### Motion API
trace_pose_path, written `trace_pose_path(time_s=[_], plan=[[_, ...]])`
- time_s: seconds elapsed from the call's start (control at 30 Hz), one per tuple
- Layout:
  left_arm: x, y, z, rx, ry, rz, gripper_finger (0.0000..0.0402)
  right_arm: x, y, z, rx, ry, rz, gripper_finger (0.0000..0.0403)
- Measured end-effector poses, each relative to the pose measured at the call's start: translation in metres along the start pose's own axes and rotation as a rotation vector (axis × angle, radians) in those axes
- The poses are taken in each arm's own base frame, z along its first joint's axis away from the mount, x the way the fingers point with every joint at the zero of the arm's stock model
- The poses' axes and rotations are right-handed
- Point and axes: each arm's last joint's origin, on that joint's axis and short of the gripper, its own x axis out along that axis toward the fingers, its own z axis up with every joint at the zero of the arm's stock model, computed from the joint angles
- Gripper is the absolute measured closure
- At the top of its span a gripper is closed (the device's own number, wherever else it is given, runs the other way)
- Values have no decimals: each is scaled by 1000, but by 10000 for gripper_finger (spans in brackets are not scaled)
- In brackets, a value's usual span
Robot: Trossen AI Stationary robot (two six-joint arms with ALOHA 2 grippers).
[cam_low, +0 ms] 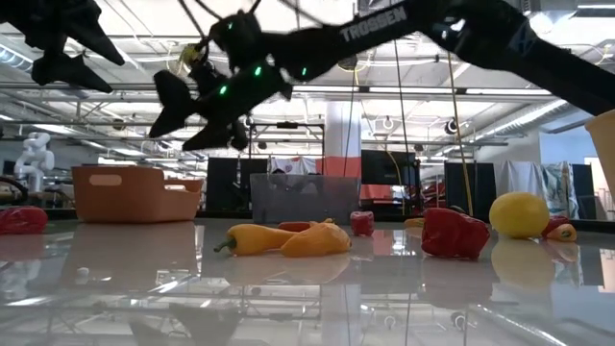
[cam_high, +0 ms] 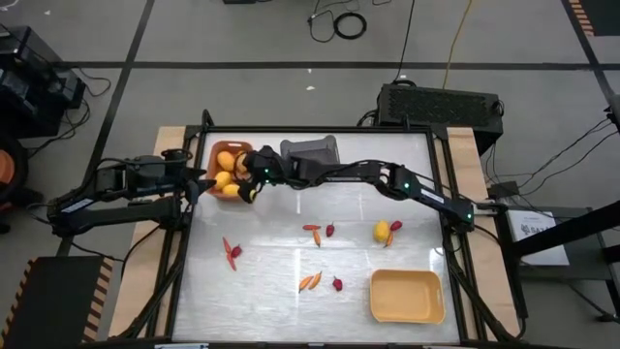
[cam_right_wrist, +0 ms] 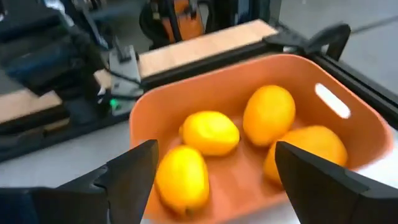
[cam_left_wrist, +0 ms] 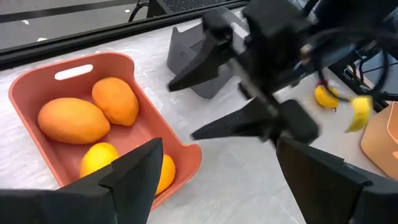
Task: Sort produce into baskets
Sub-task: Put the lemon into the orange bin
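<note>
The orange-brown basket [cam_high: 225,170] stands at the table's far left and holds several yellow-orange fruits [cam_right_wrist: 211,132]. My right gripper [cam_high: 250,179] reaches across the table and hovers open and empty over the basket's right rim; it also shows in the left wrist view [cam_left_wrist: 183,109] and the low view [cam_low: 197,111]. My left gripper [cam_high: 201,184] waits open and empty just left of the basket, near its front corner. One yellow fruit [cam_high: 382,231] lies on the table at the right. The dark grey basket [cam_high: 310,150] stands beside the orange-brown one, and the pale yellow basket [cam_high: 407,296] stands at the near right.
Loose on the table are orange-red peppers [cam_high: 232,252], [cam_high: 312,232], [cam_high: 310,281] and dark-red peppers [cam_high: 330,230], [cam_high: 338,284], [cam_high: 395,226]. The right arm [cam_high: 387,179] spans the table's far half. A raised dark frame [cam_high: 320,131] borders the table.
</note>
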Motion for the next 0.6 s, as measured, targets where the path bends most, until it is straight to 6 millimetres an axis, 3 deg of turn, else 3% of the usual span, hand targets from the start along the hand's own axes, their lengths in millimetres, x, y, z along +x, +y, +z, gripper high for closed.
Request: trace_pose_path(time_s=[0.37, 0.47, 0.6], plan=[[6, 1, -3, 19, 3, 2, 82, -103, 4, 50, -72, 379, 36, 105], [12, 0, -4, 16, -5, -14, 82, -131, -5, 54, -82, 520, -3, 114], [23, -3, -4, 6, -46, -74, 82, -157, -16, 43, -99, 772, -67, 125]])
